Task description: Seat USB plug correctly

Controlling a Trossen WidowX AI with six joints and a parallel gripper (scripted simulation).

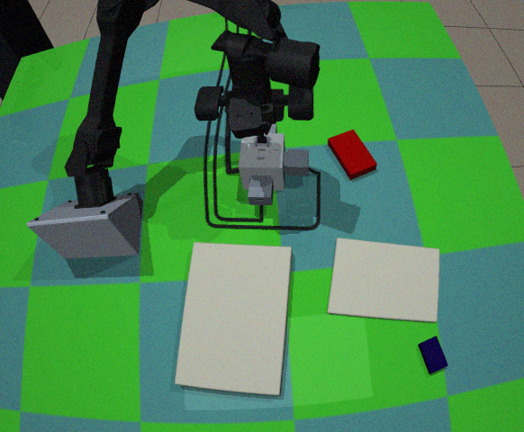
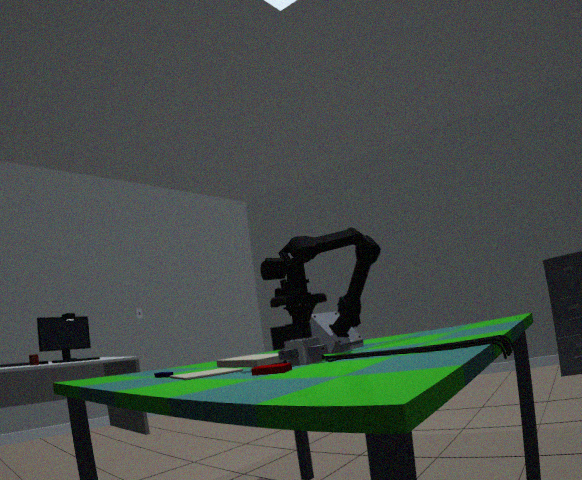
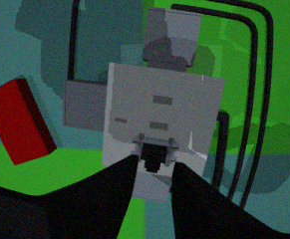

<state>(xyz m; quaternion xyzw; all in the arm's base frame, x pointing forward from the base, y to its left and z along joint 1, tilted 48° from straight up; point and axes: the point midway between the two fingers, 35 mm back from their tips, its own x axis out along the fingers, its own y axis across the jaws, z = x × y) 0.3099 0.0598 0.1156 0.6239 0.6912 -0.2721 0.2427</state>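
The power cube (image 1: 247, 160) (image 3: 135, 92) (image 2: 306, 353) is a pale grey block with slots in its top. The USB plug (image 3: 153, 150) is a small black piece in the top socket nearest the arm, with small grey parts around it. How deep it sits and which way round it is cannot be told. My gripper (image 1: 262, 134) (image 3: 155, 166) points down over that socket, its fingers slightly apart. One fingertip is on each side of the plug, with a narrow gap visible, and it is not clamped. In the exterior view the fingertips are too small to make out.
Grey blocks (image 1: 296, 161) (image 1: 259, 193) stick out from the cube's sides, with black cables (image 1: 262, 227) looping around. A red block (image 1: 351, 154) (image 3: 20, 121) (image 2: 271, 368) lies beside it. Two cream slabs (image 1: 237, 318) (image 1: 383, 280) and a dark blue block (image 1: 432, 355) lie farther off.
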